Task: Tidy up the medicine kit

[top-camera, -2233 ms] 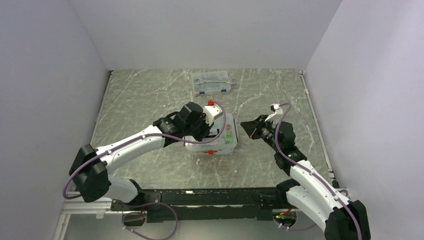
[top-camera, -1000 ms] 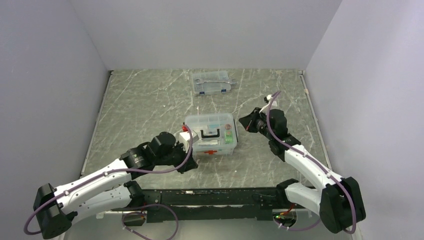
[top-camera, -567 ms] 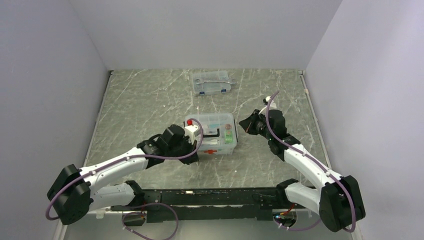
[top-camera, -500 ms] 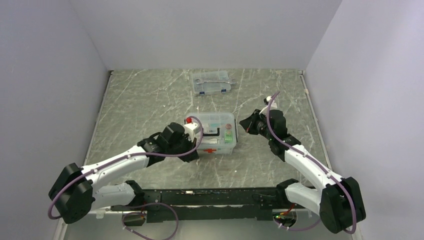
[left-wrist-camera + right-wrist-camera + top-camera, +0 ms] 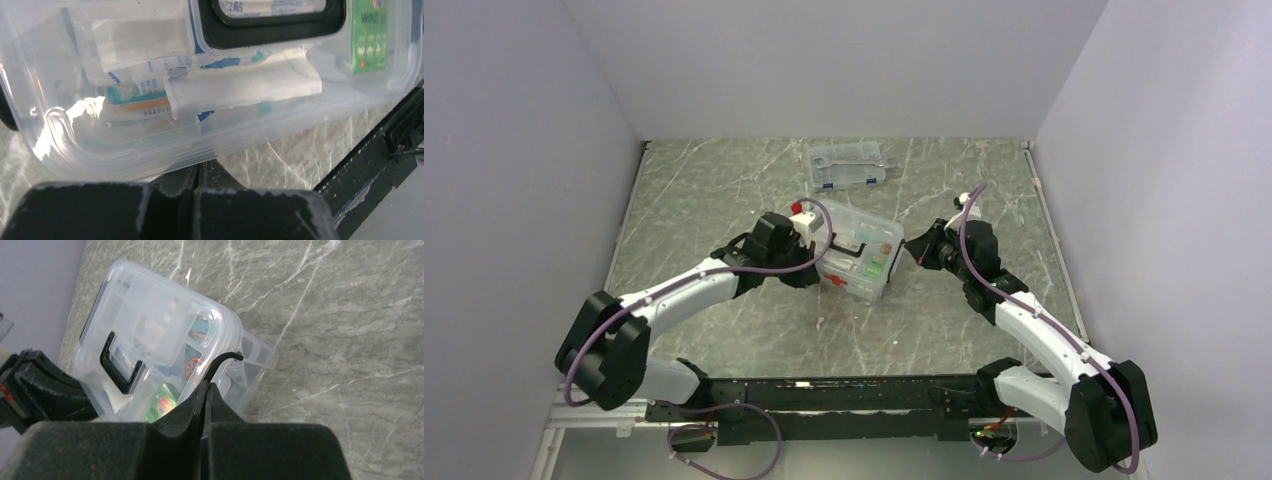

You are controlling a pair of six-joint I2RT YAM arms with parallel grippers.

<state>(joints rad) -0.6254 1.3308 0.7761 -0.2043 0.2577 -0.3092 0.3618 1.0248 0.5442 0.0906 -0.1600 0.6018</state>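
Medicine kit [image 5: 861, 255], a clear rectangular plastic box with a black lid handle [image 5: 118, 371], sits skewed mid-desk [image 5: 724, 190] between 2 closed, empty end effectors: left end effector [image 5: 192, 192] at its side, right end effector [image 5: 206, 387] at its corner. It is probably light, stiff and slippery; the handle looks the surest hold.

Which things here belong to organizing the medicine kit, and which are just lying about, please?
For the job: medicine kit; black-handled lid; packets inside.
Lying about: flat clear tool case, set apart behind the kit.
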